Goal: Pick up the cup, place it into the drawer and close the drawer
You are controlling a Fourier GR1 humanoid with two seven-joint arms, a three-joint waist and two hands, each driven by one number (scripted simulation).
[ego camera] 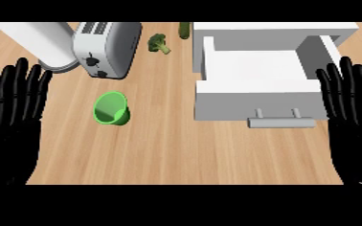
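A: Hands?
B: Left hand (21, 100) at the view's left edge, fingers straight & up, holding nothing. Right hand (343, 98) at the right edge, same: fingers straight, nothing in it.
A: Cup?
B: Green cup (112, 108) on the wooden counter (176, 153), tipped on its side, mouth facing up-left. Sits just right of the left hand, not touching it; well apart from the right hand.
A: Drawer?
B: White drawer (254, 72) pulled open, inside bare, grey handle (280, 121) at its near end. Just left of the right hand; its right wall is close beside the fingers.
A: Anything else?
B: Toaster (106, 48) beyond the cup, up & right of the left hand. Broccoli (158, 43) btwn toaster & drawer. A white rounded thing (42, 43) above the left hand, can't tell what.
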